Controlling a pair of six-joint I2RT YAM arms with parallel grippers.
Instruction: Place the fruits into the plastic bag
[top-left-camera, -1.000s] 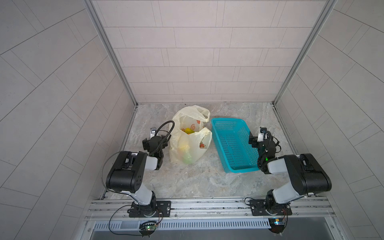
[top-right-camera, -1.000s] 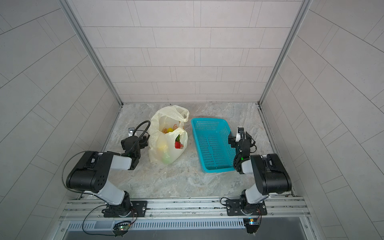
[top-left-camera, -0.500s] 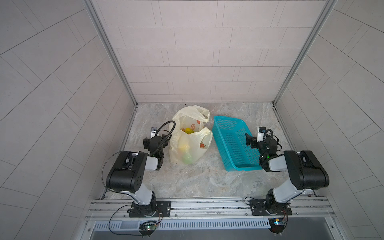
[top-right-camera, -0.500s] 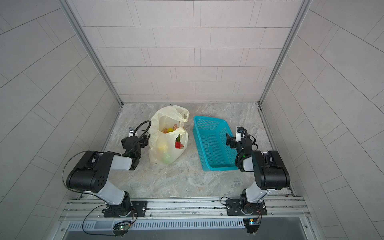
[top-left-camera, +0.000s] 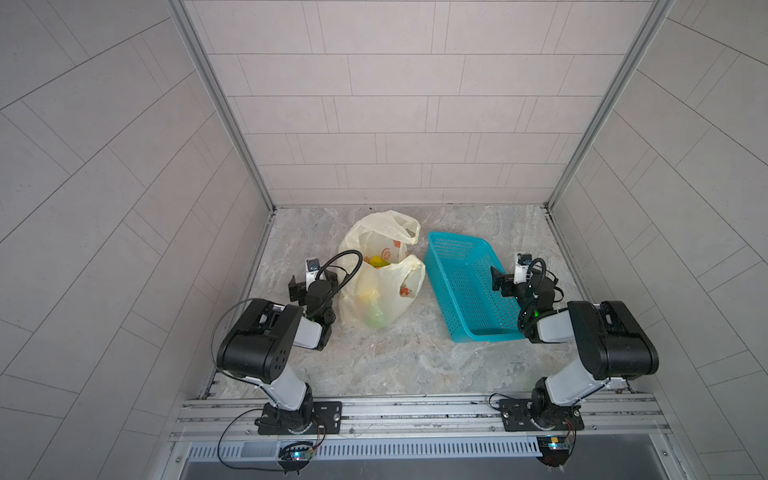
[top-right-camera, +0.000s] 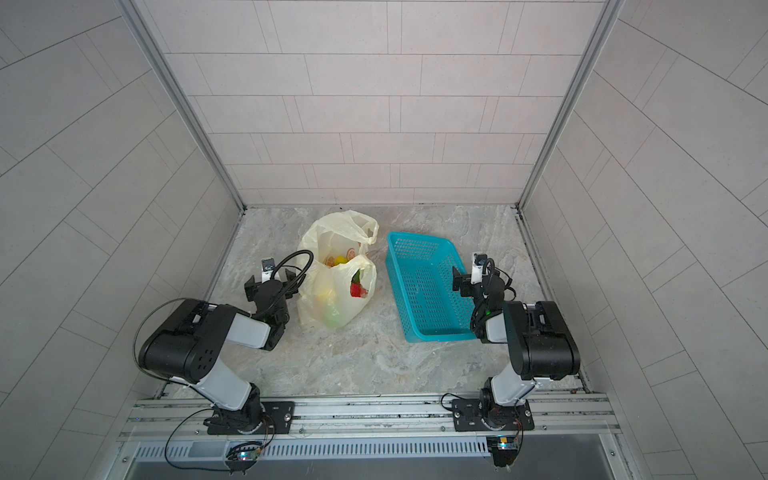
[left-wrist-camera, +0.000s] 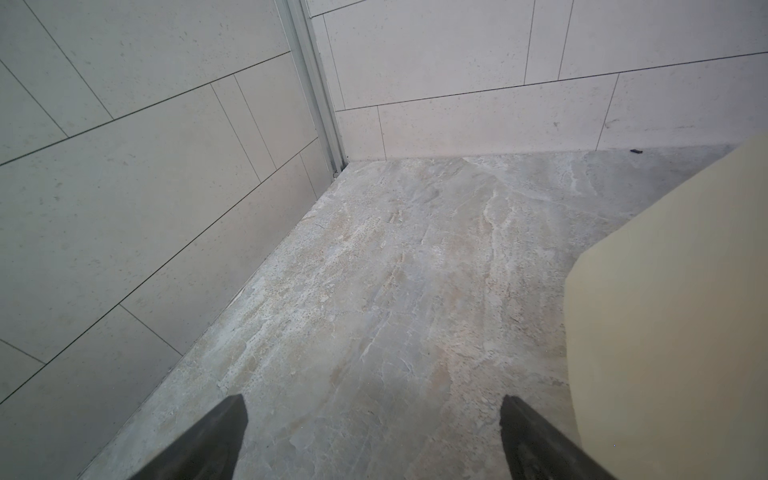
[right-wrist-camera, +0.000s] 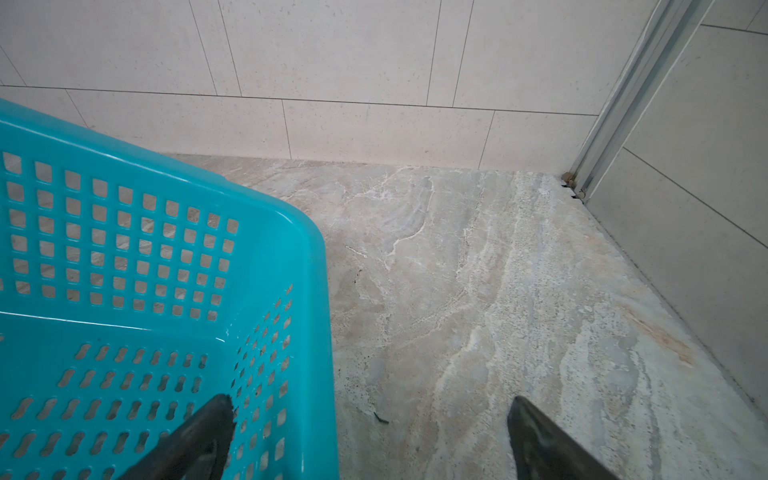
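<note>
The cream-yellow plastic bag (top-left-camera: 388, 239) (top-right-camera: 345, 226) sits on the floor left of centre with its mouth open. Inside it I see the fruits: a yellow one (top-left-camera: 377, 262) (top-right-camera: 340, 260), a red one (top-left-camera: 405, 291) (top-right-camera: 357, 289) and a green one (top-left-camera: 376, 318) (top-right-camera: 332, 318) showing through the film. My left gripper (top-left-camera: 311, 280) (top-right-camera: 270, 282) (left-wrist-camera: 372, 405) hangs open just left of the bag, over bare floor; the bag's side (left-wrist-camera: 665, 311) fills one edge of the left wrist view. My right gripper (top-left-camera: 513, 282) (top-right-camera: 471, 282) (right-wrist-camera: 370, 404) is open and holds nothing.
A teal perforated basket (top-left-camera: 473, 332) (top-right-camera: 436, 334) (right-wrist-camera: 266, 232) lies right of the bag with nothing in it. My right gripper straddles its right wall, one finger over the inside, one over the floor. Tiled walls close in on three sides.
My right gripper has shifted a little to the left, over the basket's right rim, and the basket's far end has moved slightly. The left arm has moved slightly; the bag has not moved.
</note>
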